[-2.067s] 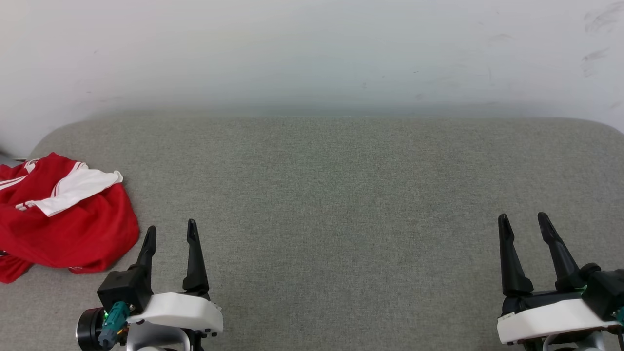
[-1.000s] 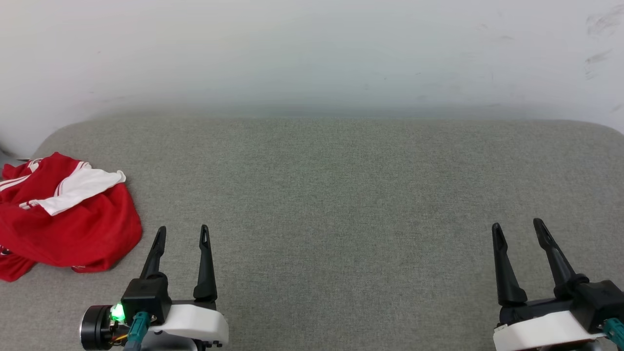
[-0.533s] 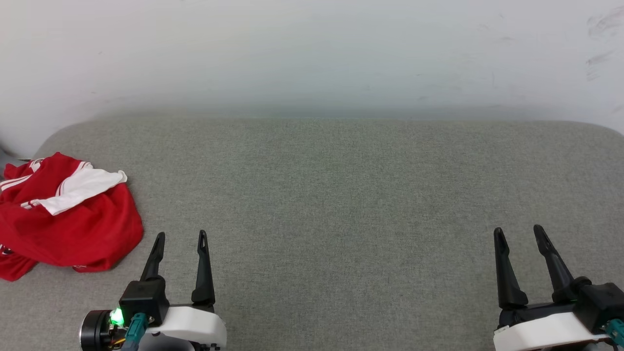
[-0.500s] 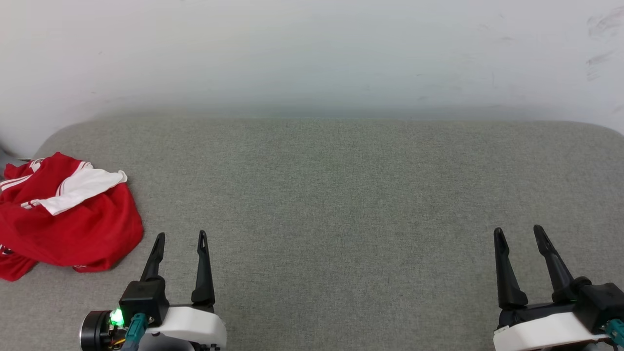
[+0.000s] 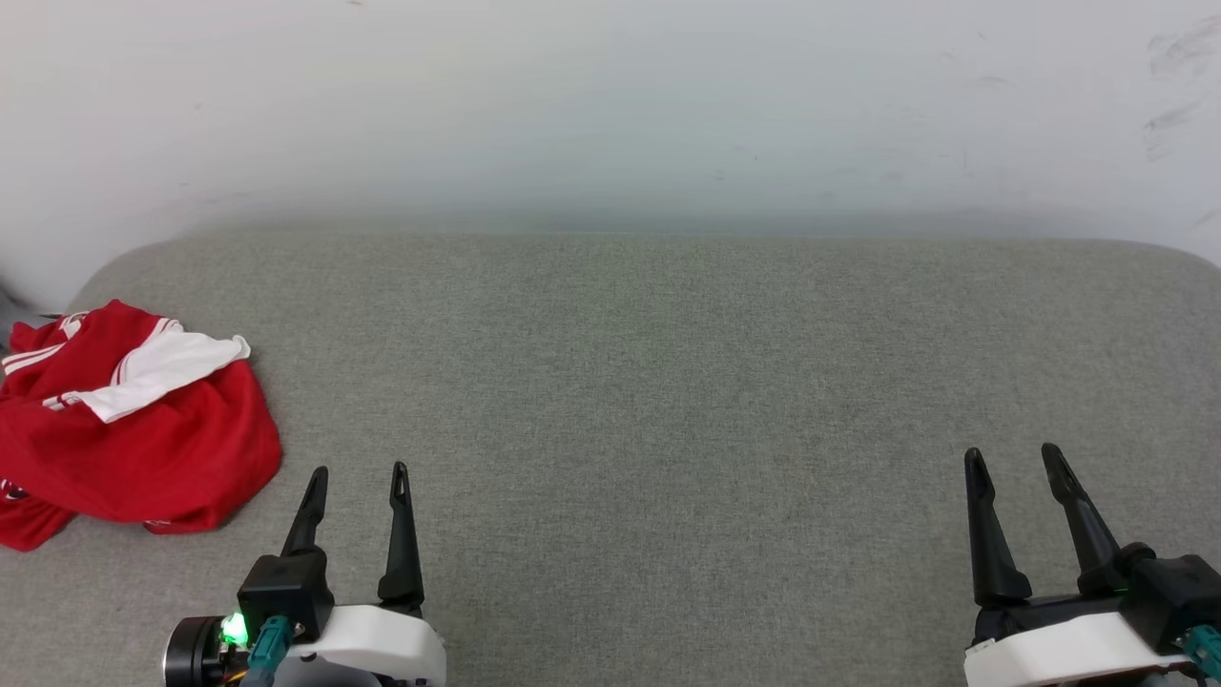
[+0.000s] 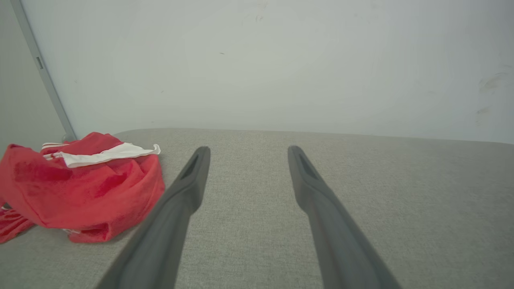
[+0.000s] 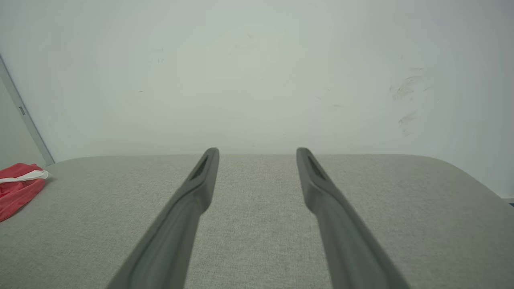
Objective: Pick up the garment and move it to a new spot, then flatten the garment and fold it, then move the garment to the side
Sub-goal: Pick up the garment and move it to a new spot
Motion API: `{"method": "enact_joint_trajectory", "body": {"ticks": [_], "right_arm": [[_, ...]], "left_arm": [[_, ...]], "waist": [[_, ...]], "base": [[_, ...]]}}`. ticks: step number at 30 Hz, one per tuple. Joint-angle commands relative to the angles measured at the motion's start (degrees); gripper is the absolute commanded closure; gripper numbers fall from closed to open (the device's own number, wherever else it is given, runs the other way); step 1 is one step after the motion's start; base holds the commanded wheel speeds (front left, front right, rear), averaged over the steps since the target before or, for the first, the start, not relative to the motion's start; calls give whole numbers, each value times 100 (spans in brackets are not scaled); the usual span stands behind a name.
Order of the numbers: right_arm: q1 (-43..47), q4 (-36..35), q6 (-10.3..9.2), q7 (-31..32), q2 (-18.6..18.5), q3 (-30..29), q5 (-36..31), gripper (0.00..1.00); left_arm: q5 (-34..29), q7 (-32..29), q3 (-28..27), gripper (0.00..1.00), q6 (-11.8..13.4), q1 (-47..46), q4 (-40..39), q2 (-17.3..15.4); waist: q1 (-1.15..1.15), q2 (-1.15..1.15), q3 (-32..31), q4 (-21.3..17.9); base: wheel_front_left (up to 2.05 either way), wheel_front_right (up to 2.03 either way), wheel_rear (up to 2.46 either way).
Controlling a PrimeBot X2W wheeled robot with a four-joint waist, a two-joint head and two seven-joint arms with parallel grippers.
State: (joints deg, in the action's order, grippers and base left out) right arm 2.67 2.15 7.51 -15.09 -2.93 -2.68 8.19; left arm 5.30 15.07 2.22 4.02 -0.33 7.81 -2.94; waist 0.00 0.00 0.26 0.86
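The garment [image 5: 143, 448] lies crumpled just left of our left hand [image 5: 359, 468]. That and our right hand [image 5: 1011, 449] gape empty.

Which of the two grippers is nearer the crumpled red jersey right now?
The left gripper, open, just beside the red jersey without touching it; the right gripper, also open, sits far across the grey cushion.

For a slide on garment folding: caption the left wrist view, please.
Open left gripper hovers over the grey fabric surface, a crumpled red-and-white garment lying apart to its left.
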Motion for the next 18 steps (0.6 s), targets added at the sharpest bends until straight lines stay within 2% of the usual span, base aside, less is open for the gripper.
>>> {"method": "enact_joint_trajectory", "body": {"ticks": [1, 18], "right_arm": [[42, 17, -4, -12, 9, 3, -6, 0], [66, 30, -4, -12, 9, 23, -35, 0]], "left_arm": [[23, 16, 10, 0, -1, 30, 27, 9], [28, 16, -10, 0, -4, -9, 92, 9]], "waist": [[0, 0, -7, 6], [0, 0, -9, 73]], "base": [[0, 0, 0], [0, 0, 0]]}}
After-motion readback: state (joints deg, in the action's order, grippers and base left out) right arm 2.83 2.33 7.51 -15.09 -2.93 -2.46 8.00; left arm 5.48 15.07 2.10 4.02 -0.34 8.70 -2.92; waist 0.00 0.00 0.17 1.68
